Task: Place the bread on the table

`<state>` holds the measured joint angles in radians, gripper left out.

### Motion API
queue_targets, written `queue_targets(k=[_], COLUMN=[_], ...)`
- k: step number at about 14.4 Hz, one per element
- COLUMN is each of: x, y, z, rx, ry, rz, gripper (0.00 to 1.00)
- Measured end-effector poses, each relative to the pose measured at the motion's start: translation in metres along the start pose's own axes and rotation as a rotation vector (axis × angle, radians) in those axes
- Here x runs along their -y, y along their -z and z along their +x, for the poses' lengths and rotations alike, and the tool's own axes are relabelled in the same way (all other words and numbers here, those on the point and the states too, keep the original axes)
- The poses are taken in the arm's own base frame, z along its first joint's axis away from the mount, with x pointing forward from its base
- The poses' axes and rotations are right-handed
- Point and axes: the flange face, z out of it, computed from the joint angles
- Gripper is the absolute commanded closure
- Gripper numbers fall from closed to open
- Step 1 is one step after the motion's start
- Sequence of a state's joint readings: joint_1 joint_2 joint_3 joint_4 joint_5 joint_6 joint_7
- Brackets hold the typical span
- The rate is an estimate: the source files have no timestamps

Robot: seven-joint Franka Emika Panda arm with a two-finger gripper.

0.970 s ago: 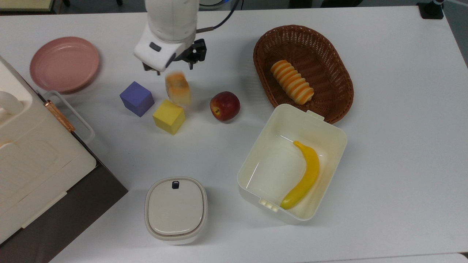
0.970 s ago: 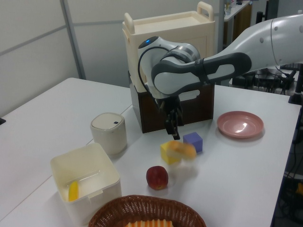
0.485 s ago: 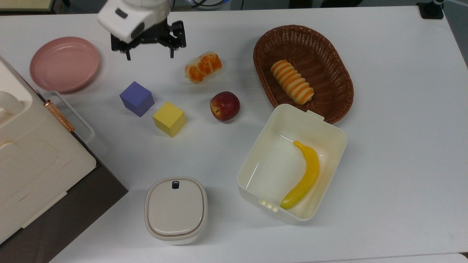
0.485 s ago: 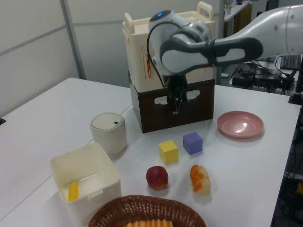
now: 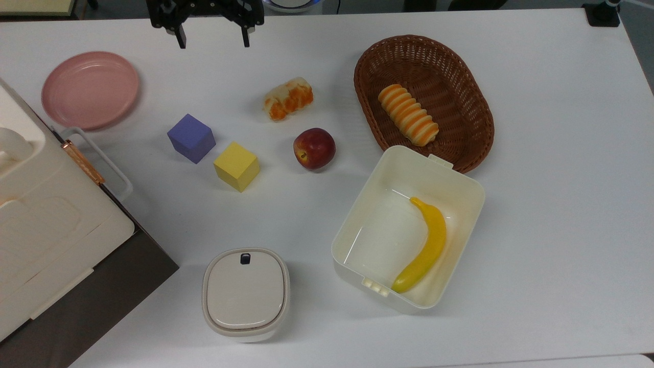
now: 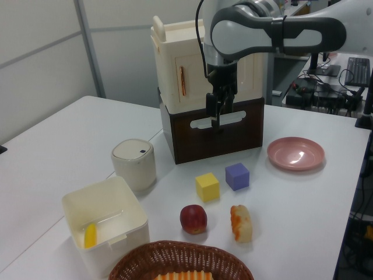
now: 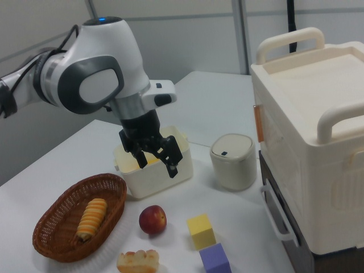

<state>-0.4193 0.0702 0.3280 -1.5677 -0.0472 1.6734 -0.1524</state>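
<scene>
One arm hangs raised above the table [image 5: 536, 153], its gripper [image 5: 212, 35] pointing down near the far edge in the top view, fingers spread wide and empty. The bread [image 5: 288, 98] lies on the tabletop between the basket [image 5: 475, 97] and the purple cube [image 5: 191, 138], beside the apple [image 5: 314, 148].

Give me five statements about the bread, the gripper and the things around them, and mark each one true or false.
1. The bread lies on the table, outside the wicker basket. True.
2. The gripper is shut on the bread. False: it is open, empty and up off the table.
3. A banana lies in the open cream box. True.
4. The apple sits on the pink plate. False: it rests on the table, and the plate holds nothing.
5. The wicker basket holds two rolls. False: it holds one striped roll.
</scene>
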Motion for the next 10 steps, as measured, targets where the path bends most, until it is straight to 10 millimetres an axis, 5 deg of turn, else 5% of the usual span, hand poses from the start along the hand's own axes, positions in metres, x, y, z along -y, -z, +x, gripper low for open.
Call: queue_targets(k=[5, 10], x=[0.049, 0.072], y=[0.019, 0.03], z=[-0.009, -0.022], rx=[0.015, 0.046], ry=[-0.055, -0.028], rz=[-0.015, -0.016], gripper=[0.0, 0.0])
